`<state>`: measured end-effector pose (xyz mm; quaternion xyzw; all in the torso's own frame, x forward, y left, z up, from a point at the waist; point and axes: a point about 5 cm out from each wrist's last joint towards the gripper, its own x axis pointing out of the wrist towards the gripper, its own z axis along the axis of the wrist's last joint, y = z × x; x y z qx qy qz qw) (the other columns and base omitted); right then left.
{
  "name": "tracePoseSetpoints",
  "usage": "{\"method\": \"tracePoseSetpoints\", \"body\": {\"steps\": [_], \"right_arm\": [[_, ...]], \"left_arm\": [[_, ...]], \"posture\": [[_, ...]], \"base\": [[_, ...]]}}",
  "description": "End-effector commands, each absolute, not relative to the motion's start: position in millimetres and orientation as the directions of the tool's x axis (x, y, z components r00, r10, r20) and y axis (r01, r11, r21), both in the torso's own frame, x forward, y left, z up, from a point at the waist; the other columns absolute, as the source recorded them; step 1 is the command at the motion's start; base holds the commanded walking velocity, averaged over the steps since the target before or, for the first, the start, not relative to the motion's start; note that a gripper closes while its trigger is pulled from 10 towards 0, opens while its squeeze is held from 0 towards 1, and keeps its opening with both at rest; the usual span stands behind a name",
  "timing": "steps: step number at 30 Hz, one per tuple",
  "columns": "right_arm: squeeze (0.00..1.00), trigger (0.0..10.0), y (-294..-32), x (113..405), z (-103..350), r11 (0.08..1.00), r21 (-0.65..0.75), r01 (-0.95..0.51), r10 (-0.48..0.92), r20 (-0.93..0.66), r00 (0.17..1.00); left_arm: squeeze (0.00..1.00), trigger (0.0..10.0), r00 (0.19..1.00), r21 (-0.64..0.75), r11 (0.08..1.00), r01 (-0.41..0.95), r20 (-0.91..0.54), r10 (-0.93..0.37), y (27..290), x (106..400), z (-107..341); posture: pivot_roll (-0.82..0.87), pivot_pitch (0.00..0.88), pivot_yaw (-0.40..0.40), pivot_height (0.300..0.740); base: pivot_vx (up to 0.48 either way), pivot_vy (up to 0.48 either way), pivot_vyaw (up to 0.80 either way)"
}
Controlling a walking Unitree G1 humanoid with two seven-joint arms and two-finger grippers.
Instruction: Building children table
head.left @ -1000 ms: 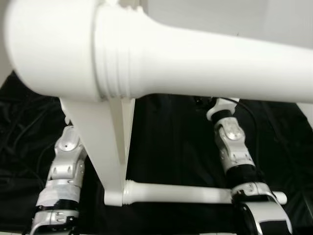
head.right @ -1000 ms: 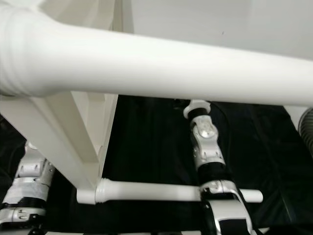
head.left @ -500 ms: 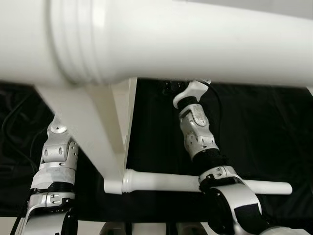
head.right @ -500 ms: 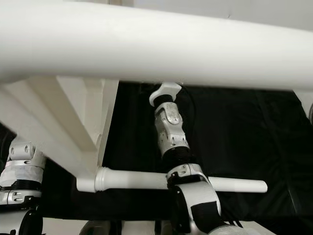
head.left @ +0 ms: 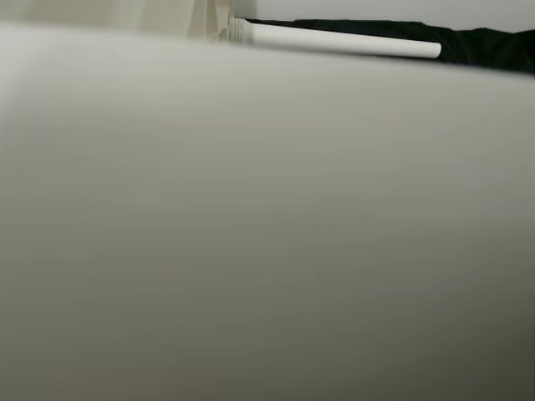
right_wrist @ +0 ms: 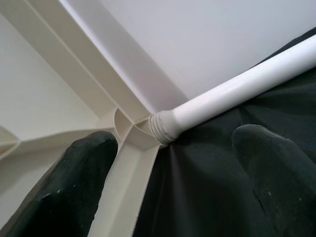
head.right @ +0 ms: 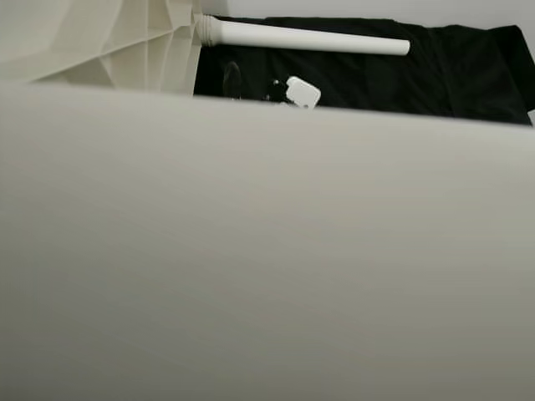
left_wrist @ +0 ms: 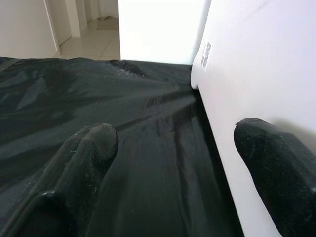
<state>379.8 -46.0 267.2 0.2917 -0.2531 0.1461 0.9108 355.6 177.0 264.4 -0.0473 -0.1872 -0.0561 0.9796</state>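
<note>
A blurred white surface [head.right: 267, 251], very close to the head camera, covers most of both eye views. Above it a white table leg [head.right: 305, 36] lies level over the black cloth [head.right: 451, 75], screwed into the ribbed underside of the white tabletop [head.right: 142, 46]. My right gripper [right_wrist: 175, 145] is open, pointing at the threaded joint [right_wrist: 160, 127] where that leg [right_wrist: 237, 86] meets the ribs, and holds nothing. My left gripper [left_wrist: 177, 140] is open over the black cloth [left_wrist: 98, 98], one finger [left_wrist: 269, 163] right beside a white panel [left_wrist: 256, 64] that bears a small label.
A small white part [head.right: 303, 92] shows above the cloth below the leg; it is part of my right gripper. A light floor and white walls [left_wrist: 89, 29] lie beyond the cloth in the left wrist view.
The eye views have shifted strongly: the big white tube now blocks nearly everything, both arms are out of sight except for part of the right gripper, and the screwed-in leg sits at the top of the picture.
</note>
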Motion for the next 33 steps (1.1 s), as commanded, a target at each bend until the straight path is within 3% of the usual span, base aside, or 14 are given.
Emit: {"method": "tracePoseSetpoints", "body": {"steps": [1, 11, 33], "right_arm": [[0.0, 10.0, -17.0, 371.0, 264.4, 0.722, 0.511, -0.467, 0.15, 0.543, 0.826], [0.0, 10.0, -13.7, 371.2, 266.8, 0.717, 0.507, -0.478, 0.148, 0.559, 0.816], [0.0, 10.0, -10.6, 371.4, 265.9, 0.712, 0.506, -0.486, 0.143, 0.573, 0.807]], "left_arm": [[0.0, 10.0, 0.918, -0.032, 0.976, 0.215, 0.347, -0.191, 173.5, 356.2, 259.7], [0.0, 10.0, 0.926, -0.06, 0.977, 0.205, 0.337, -0.173, 177.7, 356.6, 260.4], [0.0, 10.0, 0.926, -0.058, 0.972, 0.229, 0.321, -0.199, 178.8, 357.4, 261.4]], "posture": [[0.1, 0.353, 0.064, 0.74], [0.1, 0.347, 0.066, 0.74], [0.1, 0.344, 0.089, 0.74]], "base": [[0.0, 0.0, 0.0], [0.0, 0.084, 0.0], [0.0, 0.472, 0.0]]}}
